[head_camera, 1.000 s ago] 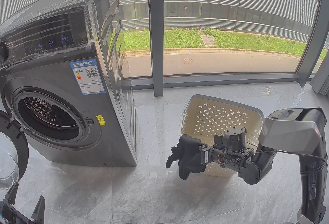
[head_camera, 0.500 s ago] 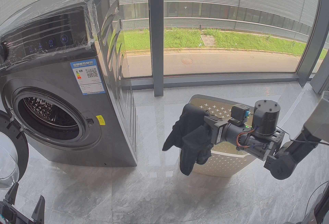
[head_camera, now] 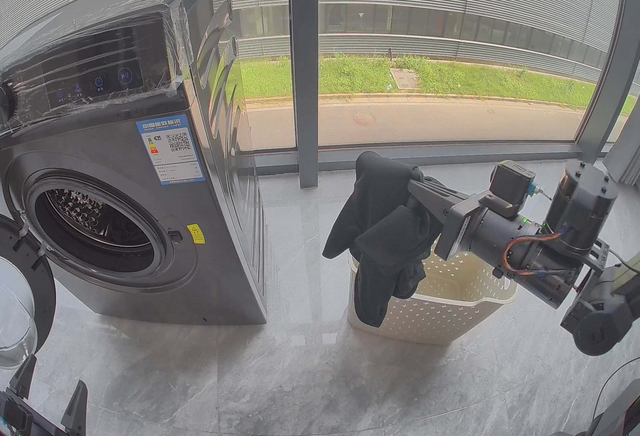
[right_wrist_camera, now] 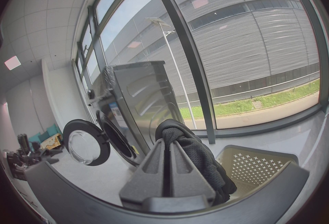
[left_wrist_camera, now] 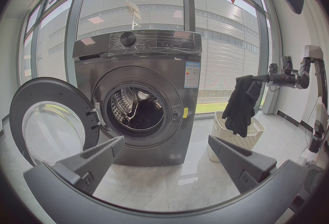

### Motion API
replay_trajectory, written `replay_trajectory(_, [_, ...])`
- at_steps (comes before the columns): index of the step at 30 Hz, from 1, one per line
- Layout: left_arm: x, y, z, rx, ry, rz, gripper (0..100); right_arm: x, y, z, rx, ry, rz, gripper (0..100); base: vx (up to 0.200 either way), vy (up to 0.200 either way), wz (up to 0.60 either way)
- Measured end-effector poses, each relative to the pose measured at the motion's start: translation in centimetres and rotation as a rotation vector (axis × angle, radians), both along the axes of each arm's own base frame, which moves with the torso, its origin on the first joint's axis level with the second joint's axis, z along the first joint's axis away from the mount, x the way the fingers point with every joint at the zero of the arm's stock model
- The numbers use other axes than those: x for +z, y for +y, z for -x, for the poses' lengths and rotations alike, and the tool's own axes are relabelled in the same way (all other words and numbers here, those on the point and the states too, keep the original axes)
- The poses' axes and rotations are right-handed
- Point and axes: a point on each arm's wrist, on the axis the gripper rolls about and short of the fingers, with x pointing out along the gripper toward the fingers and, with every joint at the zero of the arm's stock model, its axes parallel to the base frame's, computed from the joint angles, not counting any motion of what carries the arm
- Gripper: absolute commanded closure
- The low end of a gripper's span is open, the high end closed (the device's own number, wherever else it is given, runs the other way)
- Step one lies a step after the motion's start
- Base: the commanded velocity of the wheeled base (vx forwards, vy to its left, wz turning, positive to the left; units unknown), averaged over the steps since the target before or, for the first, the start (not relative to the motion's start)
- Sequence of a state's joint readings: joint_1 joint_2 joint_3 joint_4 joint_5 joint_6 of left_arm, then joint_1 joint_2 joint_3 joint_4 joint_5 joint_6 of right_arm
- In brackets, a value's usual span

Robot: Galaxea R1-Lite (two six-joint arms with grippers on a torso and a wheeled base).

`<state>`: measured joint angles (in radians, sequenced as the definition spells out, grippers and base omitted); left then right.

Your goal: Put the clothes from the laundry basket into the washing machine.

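My right gripper [head_camera: 419, 185] is shut on a black garment [head_camera: 383, 231], which hangs above the near left corner of the cream laundry basket [head_camera: 460, 301]. In the right wrist view the garment [right_wrist_camera: 192, 152] bunches around the closed fingertips [right_wrist_camera: 168, 144]. The grey washing machine [head_camera: 127, 144] stands to the left with its drum opening [head_camera: 93, 227] uncovered and its round door [left_wrist_camera: 51, 122] swung wide. My left gripper [left_wrist_camera: 164, 147] stands open well above the floor, facing the machine, with nothing between its fingers; its fingers [head_camera: 75, 407] show at the head view's bottom left.
The basket [left_wrist_camera: 240, 137] sits on the pale marble floor [head_camera: 287, 384] right of the machine. A window wall with a dark pillar [head_camera: 303, 57] runs behind both. Open floor lies between basket and machine front.
My right arm has lifted the black garment up and out of the basket, rising almost straight up. The left gripper has not moved.
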<state>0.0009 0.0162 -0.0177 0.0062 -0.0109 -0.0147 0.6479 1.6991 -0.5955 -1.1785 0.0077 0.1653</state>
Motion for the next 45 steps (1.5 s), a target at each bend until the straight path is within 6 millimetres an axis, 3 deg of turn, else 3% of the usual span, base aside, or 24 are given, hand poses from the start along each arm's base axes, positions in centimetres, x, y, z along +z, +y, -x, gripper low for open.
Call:
replay_trajectory(9, [0.0,0.0,0.0,0.001,0.0,0.003,0,2.4,-1.4,3.8,0.044,-0.061,-0.045,100,-0.133,0.0,0.0])
replay_trajectory(15, [0.0,0.0,0.0,0.01,0.0,0.007,0,2.9,-2.8,4.7,0.02,-0.081,-0.035,100,0.0,0.0,0.0])
replay_trajectory(45, [0.0,0.0,0.0,0.008,0.002,0.027,0,3.3,-3.5,5.6,0.025,-0.1,-0.047,100,0.0,0.18,0.0])
